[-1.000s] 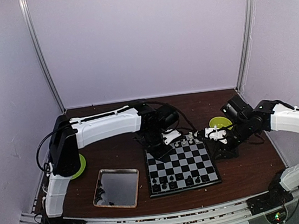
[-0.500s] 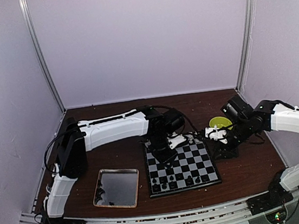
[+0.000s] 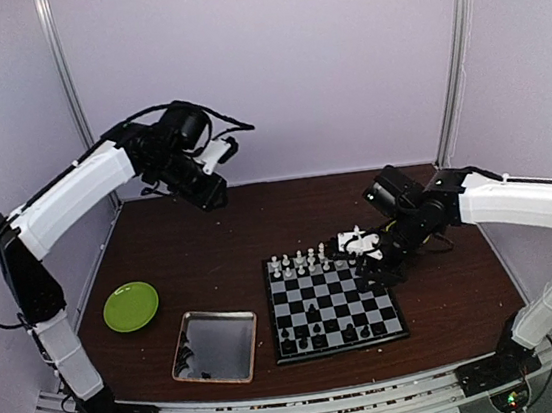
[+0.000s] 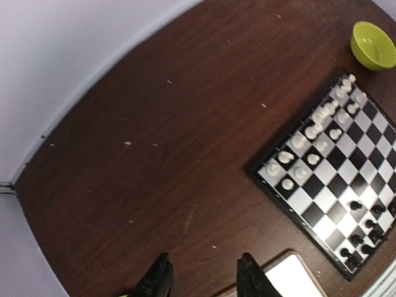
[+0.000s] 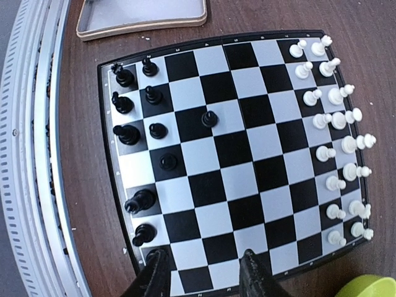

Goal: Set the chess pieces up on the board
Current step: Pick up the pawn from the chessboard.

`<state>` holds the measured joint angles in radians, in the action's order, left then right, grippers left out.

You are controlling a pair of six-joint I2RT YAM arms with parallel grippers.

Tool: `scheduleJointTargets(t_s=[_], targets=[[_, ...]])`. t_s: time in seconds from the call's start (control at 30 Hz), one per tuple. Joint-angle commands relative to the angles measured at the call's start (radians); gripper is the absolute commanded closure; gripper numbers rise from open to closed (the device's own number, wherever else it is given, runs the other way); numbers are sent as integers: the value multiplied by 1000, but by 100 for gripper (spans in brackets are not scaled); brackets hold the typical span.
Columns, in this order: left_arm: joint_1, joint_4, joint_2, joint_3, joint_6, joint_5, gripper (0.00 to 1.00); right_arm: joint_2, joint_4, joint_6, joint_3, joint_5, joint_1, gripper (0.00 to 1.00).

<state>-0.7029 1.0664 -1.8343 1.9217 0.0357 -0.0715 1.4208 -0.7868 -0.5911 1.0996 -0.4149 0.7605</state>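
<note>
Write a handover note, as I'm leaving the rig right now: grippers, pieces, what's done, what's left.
Left gripper: open, empty, raised high at the far left, away from the board.
Right gripper: open, empty, hovering over the board's right edge.
Done: white pieces stand in two rows on the far side, seemingly complete.
Left: black pieces on the near side have gaps; one stands towards the middle. Dark bits lie in the tray, perhaps more pieces.

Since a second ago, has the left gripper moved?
Yes. The left gripper has lifted off the far-left corner of the board and swung up and left. It now hangs before the back wall, well clear of the board.
</note>
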Motion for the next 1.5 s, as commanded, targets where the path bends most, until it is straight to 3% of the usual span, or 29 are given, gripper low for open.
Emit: scheduleJointTargets(t_s=[0.0, 0.17, 0.4, 0.63, 0.83, 1.13, 1.33, 1.47], targets=[[69, -237, 162, -199, -61, -5, 60, 162, -18, 28, 144, 29, 46, 61], [164, -419, 325, -415, -44, 41, 54, 338, -47, 24, 289, 51, 90, 60], [166, -352, 312, -385, -20, -46, 54, 510, -75, 31, 417, 68, 126, 58], [166, -335, 314, -375, -11, -41, 54, 596, -80, 42, 463, 66, 138, 58], [167, -330, 308, -373, -10, -32, 54, 628, -86, 48, 484, 56, 140, 64], [167, -327, 302, -373, -10, -20, 54, 651, -90, 67, 492, 43, 140, 86], [167, -322, 293, -369, -8, -5, 54, 622, -98, 73, 475, 59, 137, 89], [166, -321, 290, -370, -10, -1, 54, 521, -96, 63, 391, 89, 118, 91]])
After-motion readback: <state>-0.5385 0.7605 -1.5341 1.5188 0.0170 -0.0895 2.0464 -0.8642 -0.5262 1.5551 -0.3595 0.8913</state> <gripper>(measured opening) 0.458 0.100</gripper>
